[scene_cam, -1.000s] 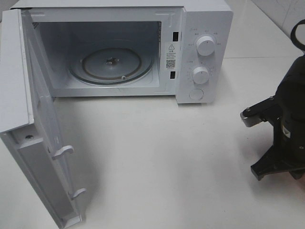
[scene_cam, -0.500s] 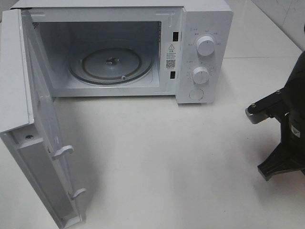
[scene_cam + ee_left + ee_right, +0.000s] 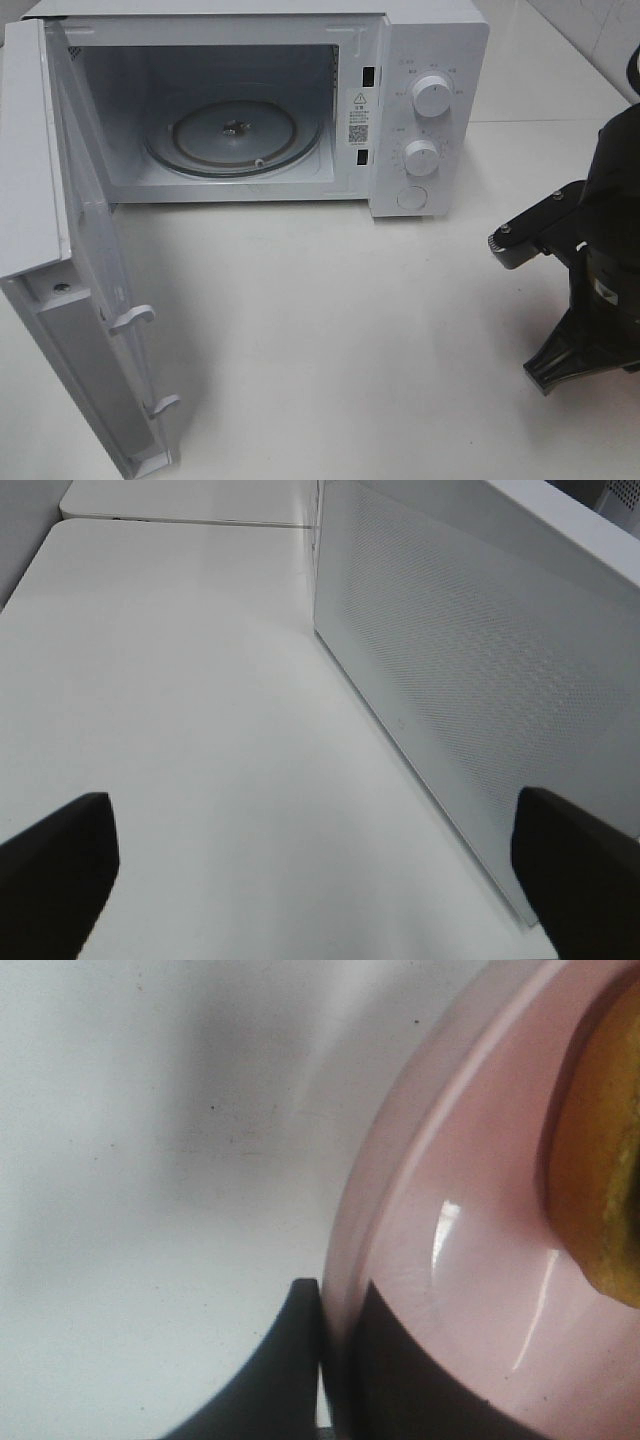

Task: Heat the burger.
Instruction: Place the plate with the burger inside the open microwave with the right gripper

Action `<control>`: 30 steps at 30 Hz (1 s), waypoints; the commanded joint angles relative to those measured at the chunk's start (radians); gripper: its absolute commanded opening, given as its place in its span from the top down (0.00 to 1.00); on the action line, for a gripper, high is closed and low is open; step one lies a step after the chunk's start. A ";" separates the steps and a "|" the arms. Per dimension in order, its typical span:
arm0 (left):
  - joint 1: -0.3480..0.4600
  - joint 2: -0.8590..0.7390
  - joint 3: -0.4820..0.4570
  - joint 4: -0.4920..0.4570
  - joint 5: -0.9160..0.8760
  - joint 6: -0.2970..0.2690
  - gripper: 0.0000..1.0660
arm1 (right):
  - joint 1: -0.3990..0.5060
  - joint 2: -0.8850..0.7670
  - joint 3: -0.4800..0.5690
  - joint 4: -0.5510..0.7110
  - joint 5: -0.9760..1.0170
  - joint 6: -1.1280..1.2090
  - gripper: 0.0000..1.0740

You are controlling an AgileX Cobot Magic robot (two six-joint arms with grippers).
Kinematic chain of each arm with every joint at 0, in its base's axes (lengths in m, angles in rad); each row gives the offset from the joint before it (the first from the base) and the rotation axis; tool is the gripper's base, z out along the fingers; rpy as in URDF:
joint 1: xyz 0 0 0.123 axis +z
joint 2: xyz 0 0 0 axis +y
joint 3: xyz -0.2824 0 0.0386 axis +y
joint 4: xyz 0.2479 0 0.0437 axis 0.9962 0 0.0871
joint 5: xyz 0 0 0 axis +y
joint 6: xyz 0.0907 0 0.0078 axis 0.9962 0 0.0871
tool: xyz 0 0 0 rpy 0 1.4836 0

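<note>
The right wrist view shows the burger (image 3: 600, 1160) only as a golden-brown bun edge resting on a round pink plate (image 3: 450, 1220). My right gripper (image 3: 335, 1300) is shut on the plate's rim, with one dark finger (image 3: 270, 1370) under it and the other on top. In the high view only the right arm's black body (image 3: 600, 260) shows at the right edge, and the burger and plate are out of sight there. My left gripper (image 3: 310, 820) is open and holds nothing, next to the outer face of the microwave door (image 3: 480, 680).
The white microwave (image 3: 430, 60) stands at the back with its door (image 3: 70, 300) swung wide open to the left. Its glass turntable (image 3: 235, 135) is bare. Two knobs (image 3: 432, 95) sit on the right panel. White tabletop (image 3: 330, 330) lies in front.
The right arm swung right toward the view's edge, then came back left, now slightly further in than a second ago. The microwave, its door and the left gripper have not moved.
</note>
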 commanded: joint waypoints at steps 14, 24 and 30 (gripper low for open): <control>0.003 -0.001 0.002 -0.002 0.001 -0.003 0.06 | 0.191 -0.025 0.003 -0.051 0.092 0.017 1.00; 0.003 -0.001 0.002 -0.002 0.001 -0.003 0.06 | 0.330 -0.025 0.003 -0.051 0.100 0.017 1.00; 0.003 -0.001 0.002 -0.002 0.001 -0.003 0.06 | 0.403 -0.025 0.003 -0.051 0.100 0.017 1.00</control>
